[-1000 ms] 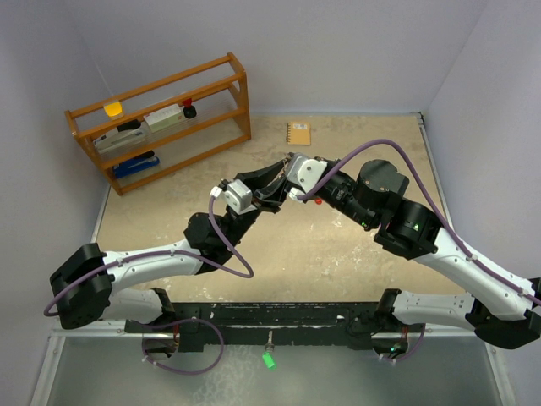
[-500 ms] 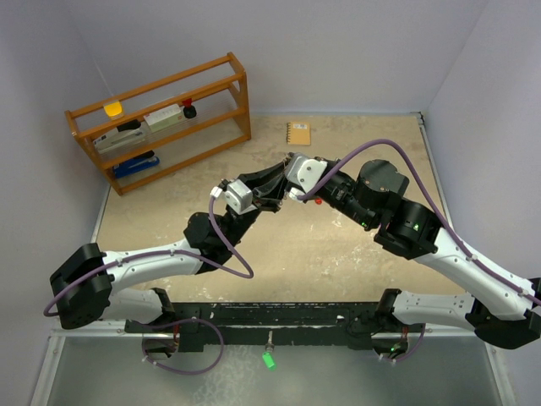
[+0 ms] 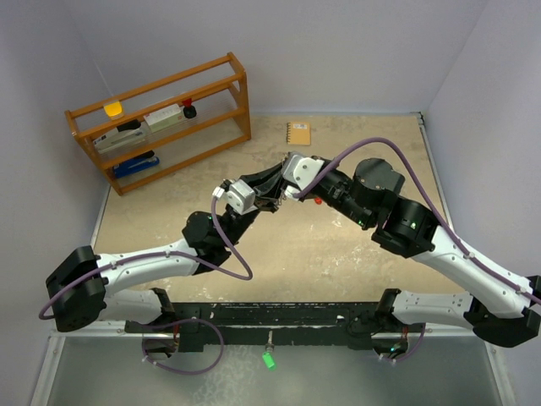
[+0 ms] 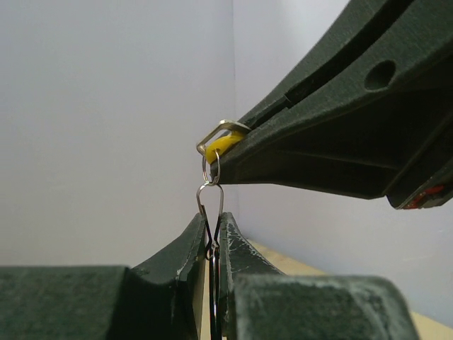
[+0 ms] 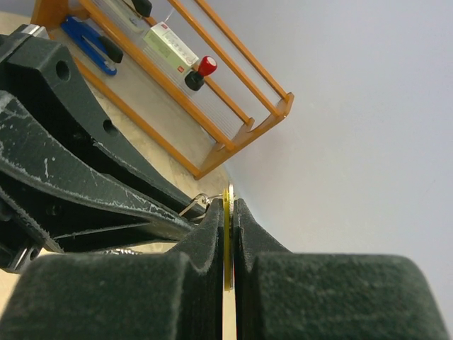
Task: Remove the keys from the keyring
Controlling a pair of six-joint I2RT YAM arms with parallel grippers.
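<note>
Both grippers meet in mid-air above the table's middle. My left gripper (image 3: 272, 191) (image 4: 211, 221) is shut on the thin silver keyring (image 4: 199, 201), whose wire loop sticks up from between its jaws. My right gripper (image 3: 288, 188) (image 5: 227, 207) is shut on the yellow-headed key (image 5: 227, 241), seen edge-on. That key (image 4: 224, 143) hangs from the keyring by a small silver link (image 4: 211, 170). A small red thing (image 3: 317, 200) shows under the right wrist; I cannot tell what it is. The other keys are hidden.
A wooden rack (image 3: 161, 118) with small items stands at the back left. A small orange notebook (image 3: 298, 133) lies at the back of the table. Walls close in at the back and on both sides.
Both grippers have shifted slightly to the left together. The left gripper has closed further; the right grip is unchanged.
</note>
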